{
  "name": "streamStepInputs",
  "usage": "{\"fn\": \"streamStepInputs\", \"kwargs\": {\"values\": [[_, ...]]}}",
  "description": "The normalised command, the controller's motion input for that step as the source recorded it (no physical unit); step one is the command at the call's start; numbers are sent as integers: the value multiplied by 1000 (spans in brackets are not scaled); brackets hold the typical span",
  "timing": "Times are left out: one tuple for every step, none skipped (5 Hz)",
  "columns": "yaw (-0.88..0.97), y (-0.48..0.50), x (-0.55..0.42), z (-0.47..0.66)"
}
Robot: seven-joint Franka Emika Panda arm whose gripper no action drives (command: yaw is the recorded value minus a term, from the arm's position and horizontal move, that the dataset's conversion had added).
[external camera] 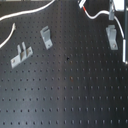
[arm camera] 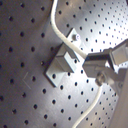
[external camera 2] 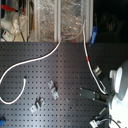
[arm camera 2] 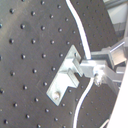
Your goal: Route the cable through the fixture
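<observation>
Close against my fingers (arm camera 2: 100,70) the cable (arm camera 2: 80,30) runs, pinched between them, just beside a metal fixture (arm camera 2: 65,75) bolted to the black tabletop (arm camera 2: 25,60). My arm reaches down over it.

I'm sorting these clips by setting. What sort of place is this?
Probably a lab bench: a black breadboard with a grid of holes, small metal fixtures bolted to it, a white cable across it, and cluttered shelves behind in the second exterior view.

Soft, low-resolution frames throughout; even overhead light, faint sheen on the dark board (external camera: 70,90).
</observation>
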Motion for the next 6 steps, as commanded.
{"fn": "streamStepInputs", "kwargs": {"values": [[163, 247, -106, 323], [0, 0, 0, 20], [0, 6, -11, 364], [0, 0, 0, 11], [-49, 4, 3, 226], [-60, 3, 3, 234]]}}
